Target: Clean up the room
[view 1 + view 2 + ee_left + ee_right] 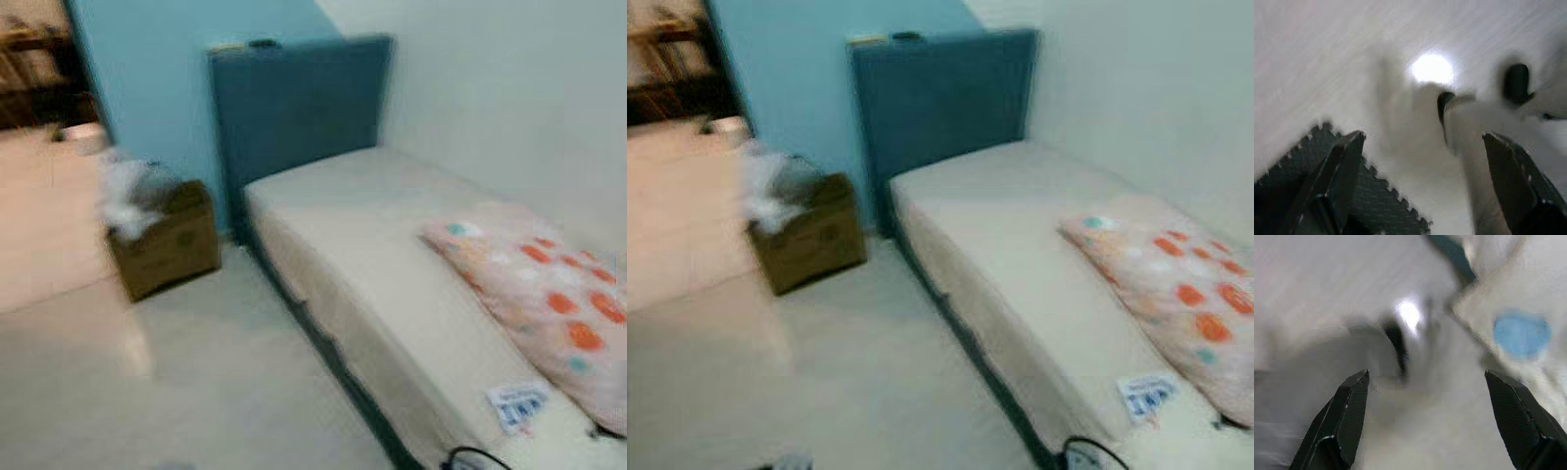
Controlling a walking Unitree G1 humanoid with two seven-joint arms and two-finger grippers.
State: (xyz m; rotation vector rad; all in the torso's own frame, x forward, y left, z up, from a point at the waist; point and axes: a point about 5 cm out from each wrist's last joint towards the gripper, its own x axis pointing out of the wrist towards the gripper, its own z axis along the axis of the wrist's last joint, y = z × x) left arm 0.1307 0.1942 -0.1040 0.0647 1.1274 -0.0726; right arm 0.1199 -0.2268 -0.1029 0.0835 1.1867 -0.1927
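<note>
Room clutter comprised a pillow and a small packet on the bed, plus a cardboard box beside it. Left gripper and right gripper hung spread wide, holding nothing, above pale floor.

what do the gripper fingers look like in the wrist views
Both the left gripper and the right gripper have two long black fingers that taper to blunt, angled tips. Their faces look matte and finely textured. The blur hides any markings or cables.
</note>
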